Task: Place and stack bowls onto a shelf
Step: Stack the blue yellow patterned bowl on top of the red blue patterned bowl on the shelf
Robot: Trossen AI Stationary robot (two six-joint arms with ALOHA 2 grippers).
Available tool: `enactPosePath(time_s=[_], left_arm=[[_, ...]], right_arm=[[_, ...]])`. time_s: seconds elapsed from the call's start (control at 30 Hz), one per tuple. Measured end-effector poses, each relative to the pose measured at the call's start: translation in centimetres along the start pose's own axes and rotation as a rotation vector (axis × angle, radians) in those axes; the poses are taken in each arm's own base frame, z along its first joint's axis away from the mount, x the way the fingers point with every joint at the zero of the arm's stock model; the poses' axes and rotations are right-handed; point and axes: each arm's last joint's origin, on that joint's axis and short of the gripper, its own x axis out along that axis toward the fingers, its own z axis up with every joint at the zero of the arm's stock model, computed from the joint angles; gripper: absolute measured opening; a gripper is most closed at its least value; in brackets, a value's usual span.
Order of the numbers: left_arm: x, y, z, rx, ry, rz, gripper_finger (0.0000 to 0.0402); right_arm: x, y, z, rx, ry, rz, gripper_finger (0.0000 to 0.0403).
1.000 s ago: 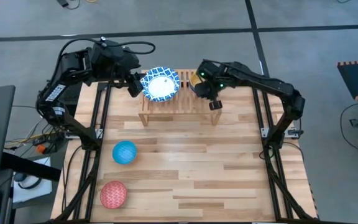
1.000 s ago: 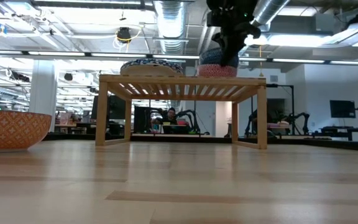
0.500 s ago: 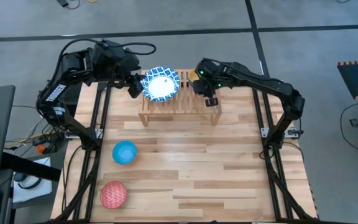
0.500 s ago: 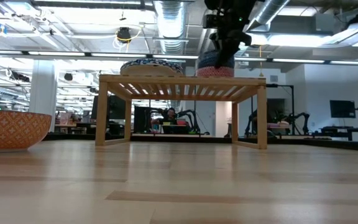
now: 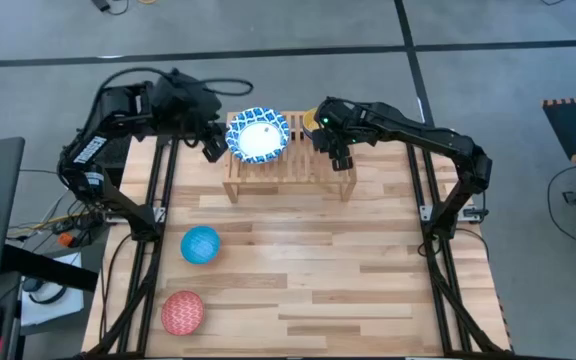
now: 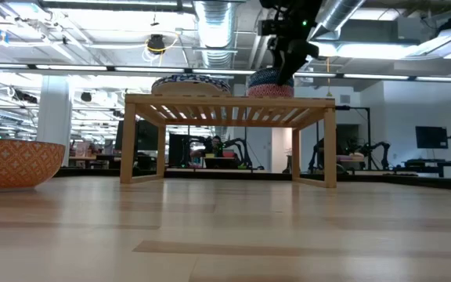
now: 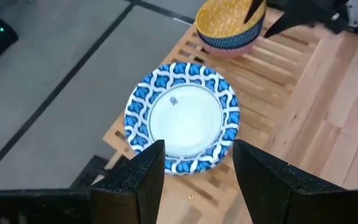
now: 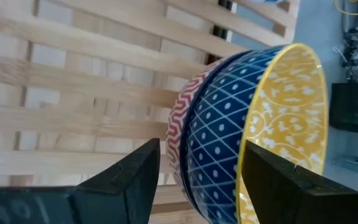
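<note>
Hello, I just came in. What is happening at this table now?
A two-armed robot is putting bowls on a wooden shelf. The right claw stands open around a nested stack of small bowls, yellow on top. The left claw hovers open by the white and blue bowl on the shelf. A light blue bowl and a red bowl wait on the table.

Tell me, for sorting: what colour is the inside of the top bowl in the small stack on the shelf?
Yellow bowl, faint swirl pattern; right wrist view.

My table (image 5: 368, 280) of pale wood planks stands on grey floor (image 5: 488, 60); behind it, ceiling ducts (image 6: 218, 23) and strip lights (image 6: 92, 70).
</note>
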Motion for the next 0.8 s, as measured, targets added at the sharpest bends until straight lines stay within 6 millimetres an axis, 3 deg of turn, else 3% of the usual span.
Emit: enactPosePath(time_s=[0.2, 0.4, 0.57, 0.67, 0.8], left_arm=[[2.6, -1.4, -2.2, 0.017, 0.109, 0.045, 0.0174], [5.2, -2.5, -5.4, -0.021, 0.151, 0.028, 0.0174], [5.7, -2.8, -8.0, -0.111, 0.108, -0.03, 0.0174], [6.2, -3.1, -9.7, -0.16, 0.08, -0.06, 0.0174], [6.5, -3.4, -11.8, -0.225, 0.06, -0.101, 0.0174]], right_arm=[[-0.9, 0.7, 0.4, -0.01, -0.02, 0.003, 0.024], [-3.3, 0.4, -0.5, 0.036, -0.061, -0.032, 0.024], [-5.2, 0.4, -1.0, 0.12, -0.138, 0.002, 0.024], [-4.8, 0.5, -0.8, 0.135, -0.141, 0.019, 0.024], [-2.7, 0.7, -0.1, 0.124, -0.094, 0.058, 0.024]])
